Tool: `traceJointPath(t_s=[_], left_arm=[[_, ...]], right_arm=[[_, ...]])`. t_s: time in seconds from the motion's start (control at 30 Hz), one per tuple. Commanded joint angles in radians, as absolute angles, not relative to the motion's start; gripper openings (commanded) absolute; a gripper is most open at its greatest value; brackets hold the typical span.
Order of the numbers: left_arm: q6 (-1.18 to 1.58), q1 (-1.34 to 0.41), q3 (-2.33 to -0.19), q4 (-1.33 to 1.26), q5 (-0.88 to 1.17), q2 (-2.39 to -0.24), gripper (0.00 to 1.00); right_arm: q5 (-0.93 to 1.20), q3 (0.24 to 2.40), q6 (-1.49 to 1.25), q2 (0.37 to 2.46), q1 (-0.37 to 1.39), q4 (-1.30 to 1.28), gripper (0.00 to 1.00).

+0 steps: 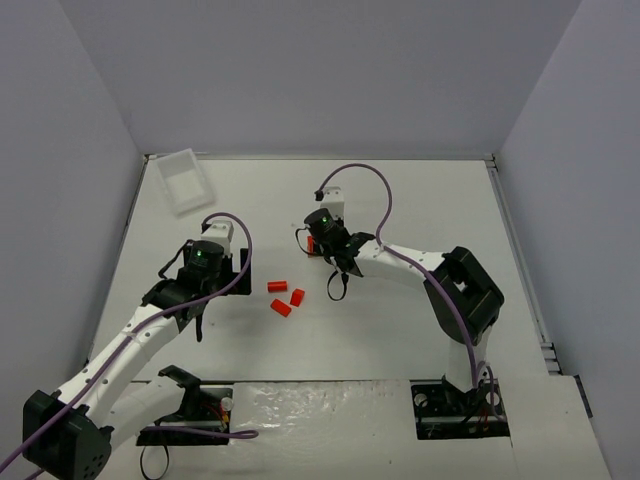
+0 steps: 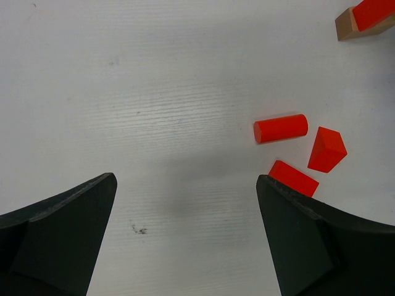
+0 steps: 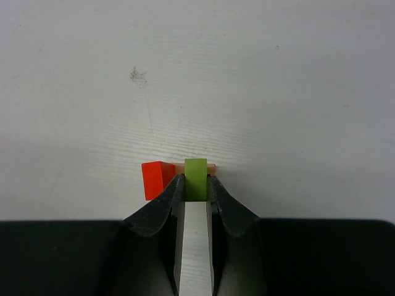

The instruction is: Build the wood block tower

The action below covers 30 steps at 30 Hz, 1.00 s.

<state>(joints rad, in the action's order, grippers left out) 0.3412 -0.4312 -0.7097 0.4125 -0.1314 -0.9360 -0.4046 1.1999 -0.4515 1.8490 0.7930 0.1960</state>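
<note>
Checking our progress on the tower [image 1: 311,243]: how much of it do we have up?

Only the bottom, we think. A tan base [image 3: 212,168] lies on the tabletop [image 1: 420,200] near the middle, with a red block [image 3: 157,179] on its left end.

And the green block [image 3: 195,176]?

Our right gripper [image 3: 196,183] pinches it between its fingers, right at the base and just beside the red block. From the wrist view we cannot tell whether it rests on the base or hangs just above it.

So that piece counts as half placed. What about our left gripper [image 2: 186,182]?

It is spread wide and holds nothing, hovering over bare tabletop. Just to its right lie three loose pieces close together: a red cylinder [image 2: 281,128], a red wedge [image 2: 327,149] and a flat red block [image 2: 295,177].

None of those are stacked?

No, all three lie flat, apart from the base. We judge the job well under halfway: seat the green block, let go, then add the loose reds, with the wedge likely going on top.

And the tray [image 1: 186,182]?

Far off in the back left corner.
</note>
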Motion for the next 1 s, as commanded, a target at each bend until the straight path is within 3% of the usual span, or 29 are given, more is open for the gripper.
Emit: traceJointPath(t_s=[0.0, 0.97], left_arm=[[0.327, -0.425, -0.733, 0.359, -0.132, -0.931, 0.96], [0.33, -0.422, -0.73, 0.353, -0.118, -0.924, 0.96]], right_arm=[[-0.448, 1.213, -0.451, 1.854, 0.802, 0.253, 0.03], [-0.471, 1.218, -0.441, 1.871, 0.813, 0.252, 0.09]])
